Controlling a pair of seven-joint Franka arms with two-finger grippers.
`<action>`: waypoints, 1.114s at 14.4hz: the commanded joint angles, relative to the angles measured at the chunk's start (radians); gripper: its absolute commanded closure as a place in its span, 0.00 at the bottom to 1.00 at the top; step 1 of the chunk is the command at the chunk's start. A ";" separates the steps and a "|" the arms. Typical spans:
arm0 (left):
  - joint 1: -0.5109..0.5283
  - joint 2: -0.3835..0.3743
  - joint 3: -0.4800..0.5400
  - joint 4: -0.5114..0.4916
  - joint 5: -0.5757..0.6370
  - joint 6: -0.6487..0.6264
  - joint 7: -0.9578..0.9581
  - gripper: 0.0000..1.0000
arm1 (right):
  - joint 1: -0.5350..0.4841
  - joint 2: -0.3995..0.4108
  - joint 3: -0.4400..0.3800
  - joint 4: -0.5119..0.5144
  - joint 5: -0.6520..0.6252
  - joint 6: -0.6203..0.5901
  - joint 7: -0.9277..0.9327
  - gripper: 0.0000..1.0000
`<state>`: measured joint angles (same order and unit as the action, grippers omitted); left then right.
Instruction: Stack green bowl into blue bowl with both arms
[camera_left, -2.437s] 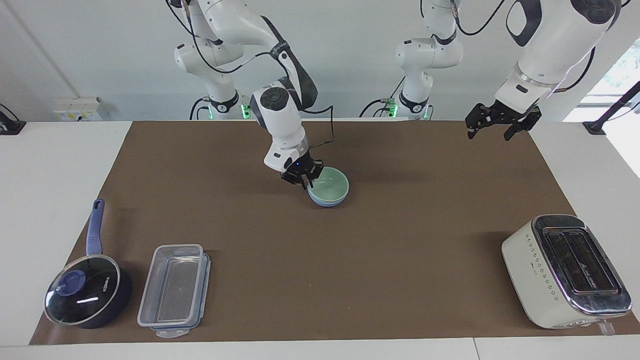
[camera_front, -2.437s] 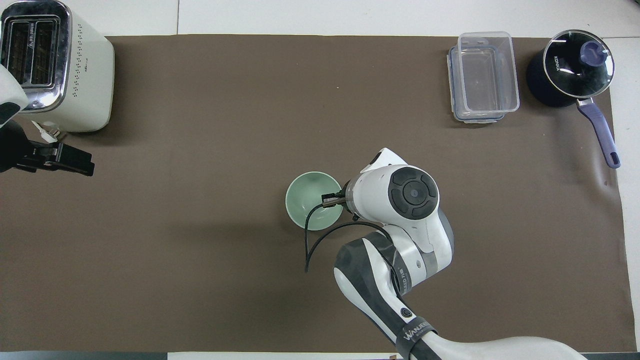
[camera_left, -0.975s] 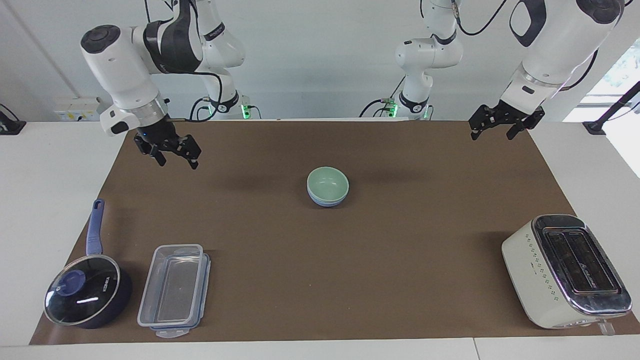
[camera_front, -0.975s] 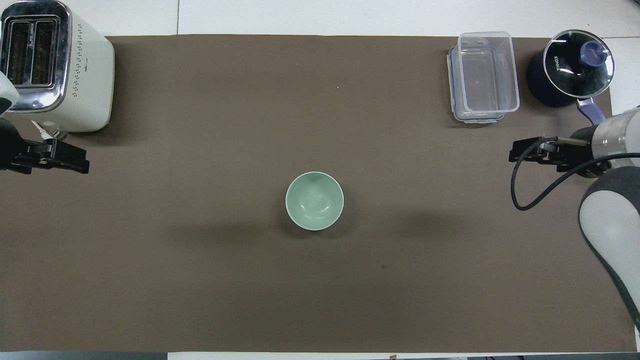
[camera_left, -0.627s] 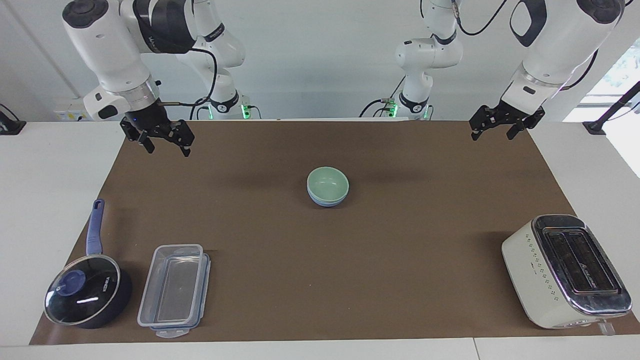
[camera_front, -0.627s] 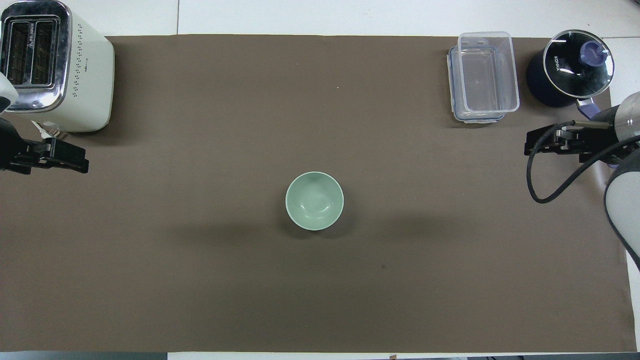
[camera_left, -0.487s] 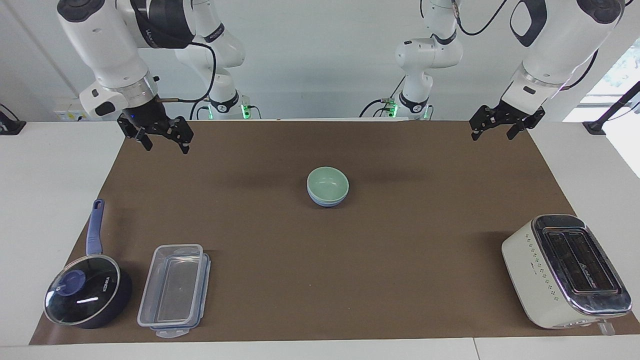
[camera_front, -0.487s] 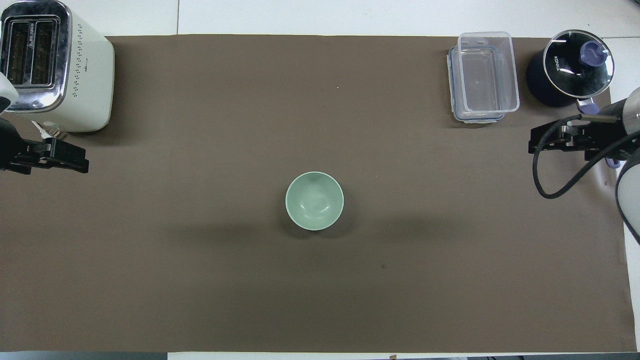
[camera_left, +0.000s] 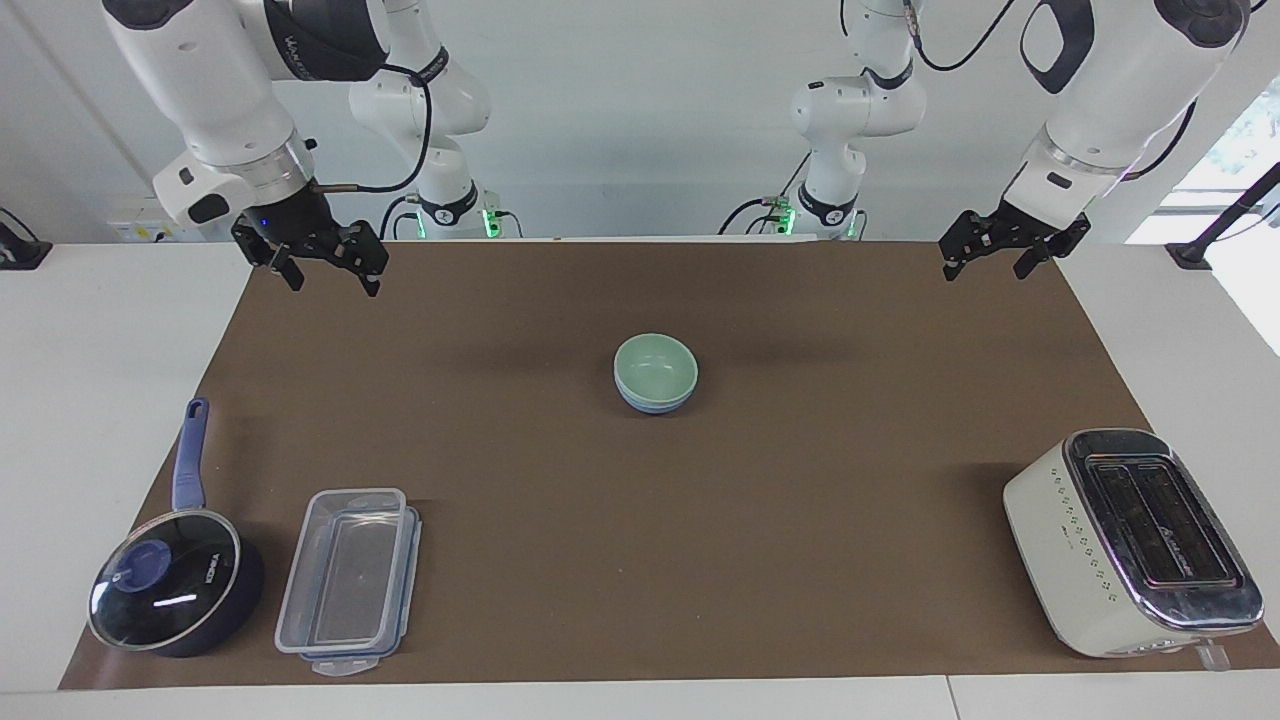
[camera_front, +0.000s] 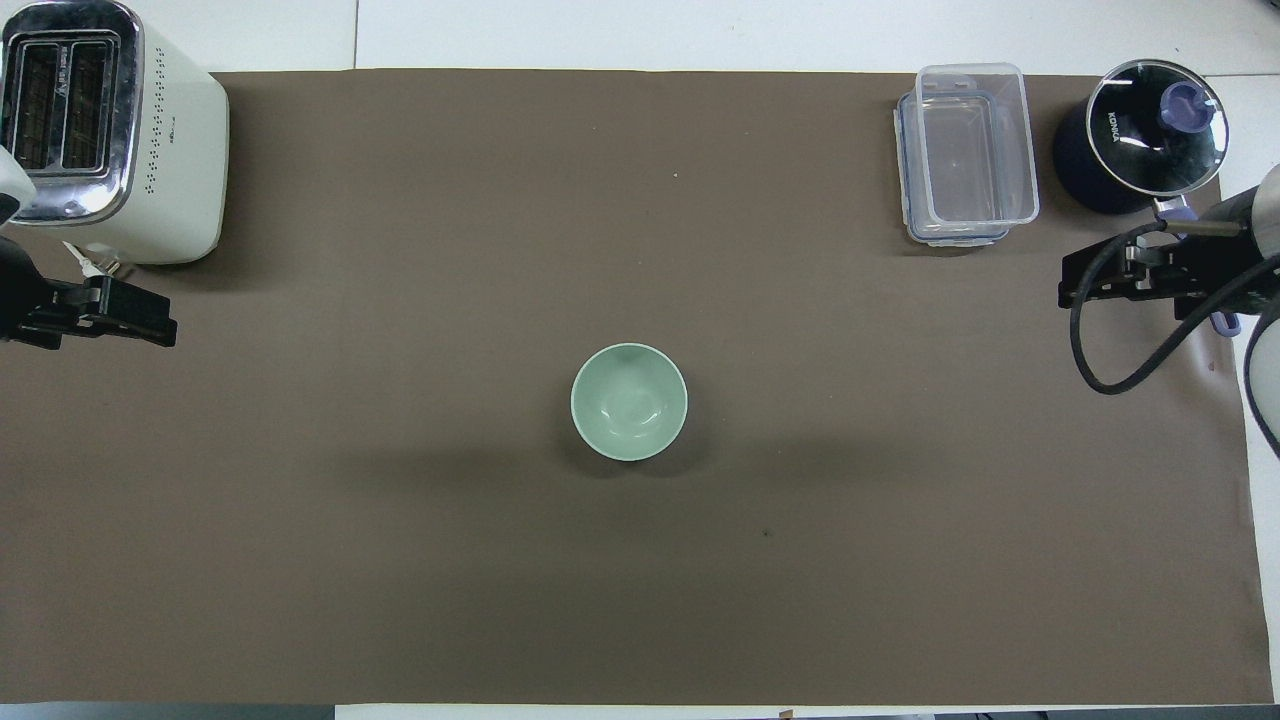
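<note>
A white table (camera_left: 90, 400) carries a big brown mat (camera_left: 800, 520), and a plain pale wall (camera_left: 650, 120) stands where the arms are fixed. The green bowl (camera_left: 656, 366) sits inside the blue bowl (camera_left: 655, 405) in the middle of the mat; only a thin blue edge shows under it.

A toaster (camera_left: 1130, 540) stands at the left arm's end of the table. A clear box (camera_left: 345, 580) and a dark pot (camera_left: 170, 595) with a glass lid stand at the right arm's end. All three are farther from the robots than the bowls.

The left gripper (camera_left: 985, 265) hangs over its corner of the mat, its fingers spread and holding nothing. The right gripper (camera_left: 325, 275) hangs over its own corner, and its fingers look spread and bare too.
</note>
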<state>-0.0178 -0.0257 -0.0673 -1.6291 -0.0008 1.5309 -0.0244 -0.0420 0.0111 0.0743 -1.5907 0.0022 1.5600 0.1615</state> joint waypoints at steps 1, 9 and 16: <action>0.003 -0.017 0.000 -0.011 0.007 -0.002 -0.008 0.00 | -0.004 -0.008 0.006 0.023 -0.024 -0.040 -0.022 0.00; 0.002 -0.017 -0.002 -0.011 0.007 -0.002 -0.008 0.00 | 0.053 -0.030 -0.057 -0.005 -0.021 -0.040 -0.034 0.00; 0.004 -0.017 0.000 -0.011 0.007 0.000 -0.008 0.00 | 0.053 -0.030 -0.065 -0.002 -0.022 -0.083 -0.074 0.00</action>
<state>-0.0178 -0.0257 -0.0671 -1.6291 -0.0008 1.5309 -0.0244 0.0072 -0.0053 0.0146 -1.5845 -0.0007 1.4899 0.1202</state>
